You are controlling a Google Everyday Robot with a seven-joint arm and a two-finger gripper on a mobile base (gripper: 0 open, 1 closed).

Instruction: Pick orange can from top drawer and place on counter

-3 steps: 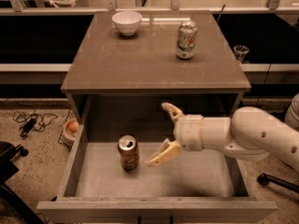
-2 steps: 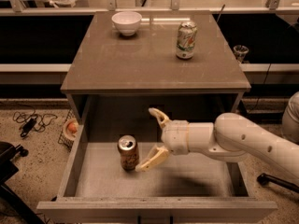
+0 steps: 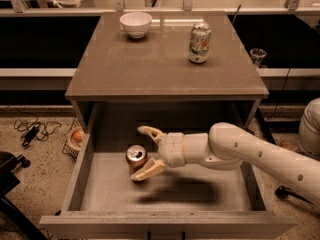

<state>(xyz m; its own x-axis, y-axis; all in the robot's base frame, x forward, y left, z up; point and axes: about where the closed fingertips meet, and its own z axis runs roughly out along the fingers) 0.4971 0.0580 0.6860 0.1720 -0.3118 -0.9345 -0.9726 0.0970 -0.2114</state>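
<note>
The orange can [image 3: 135, 156] stands upright in the left part of the open top drawer [image 3: 100, 196], silver top up. My gripper [image 3: 144, 151] reaches in from the right on a white arm. Its fingers are open, one [image 3: 148, 132] behind the can and one [image 3: 147, 171] in front, so the can sits between them. I cannot tell whether the near finger touches the can. The counter [image 3: 150, 64] lies above, behind the drawer.
On the counter stand a white bowl [image 3: 136, 24] at the back left and a pale green-and-white can [image 3: 199, 43] at the back right. Cables [image 3: 32, 129] and a small basket [image 3: 75, 139] lie on the floor to the left.
My gripper has moved left across the drawer, from beside the orange can to straddling it. The can has not moved.
</note>
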